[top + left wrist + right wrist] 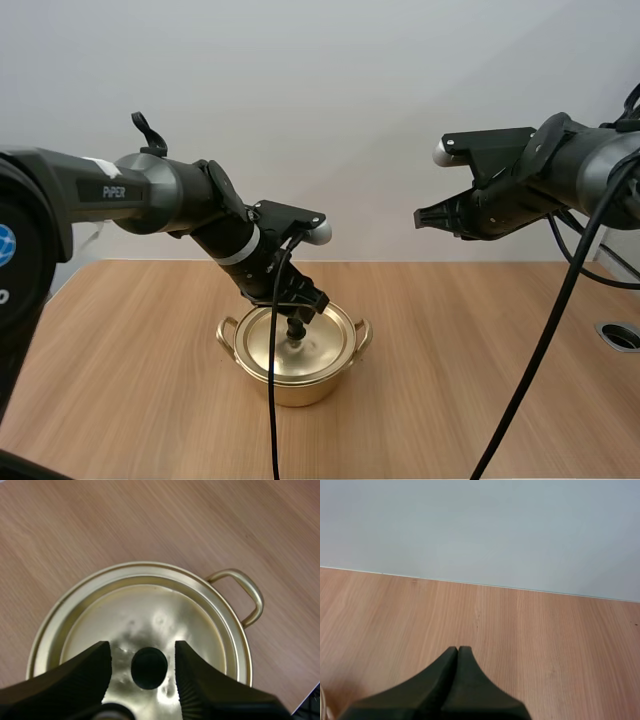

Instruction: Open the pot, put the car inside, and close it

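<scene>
Looking at the pot (293,385) sitting mid-worktop (480,340), we figure it's thin shiny metal: light, stiff and slick. So the lid (150,615) is best taken by its little black knob (149,667). Our left end effector (141,652) is spread wide either side of that knob, gripping nothing yet. The right end effector (457,652) hangs up high, pressed closed and empty. The wood is smooth, with lots of free space around.

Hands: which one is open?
The left hand, its fingers apart either side of the black knob; the right hand hangs shut above the table.
</scene>
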